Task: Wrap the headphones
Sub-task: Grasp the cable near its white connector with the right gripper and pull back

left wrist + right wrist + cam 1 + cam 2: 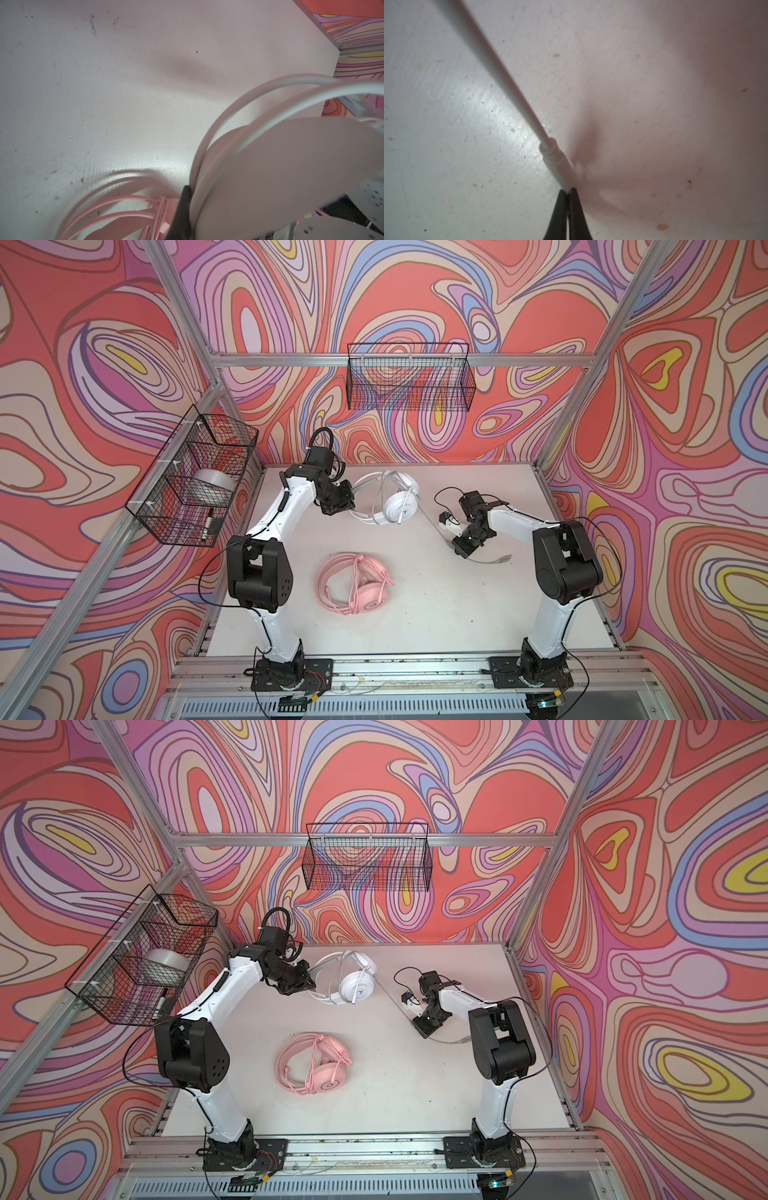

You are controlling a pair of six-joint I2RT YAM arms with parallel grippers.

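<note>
Overhead: scuffed white table point(436, 585), pink headphones point(371, 600), swirled walls point(415, 294).

Both top views look down; wrist views skim the table point(83, 83).

A robotics laboratory test cell is indicated. A white desk point(436, 593) is enclosed by an aluminium extrusion frame point(282, 359) hung with printed swirl-pattern backdrops point(415, 294). A left arm point(286, 506) and a right arm point(515, 518) are bolted to a slotted rail point(415, 670) at the front edge, where a small circuit board point(296, 700) is left exposed. Black wire baskets point(409, 381) are fixed to the frame.
</note>
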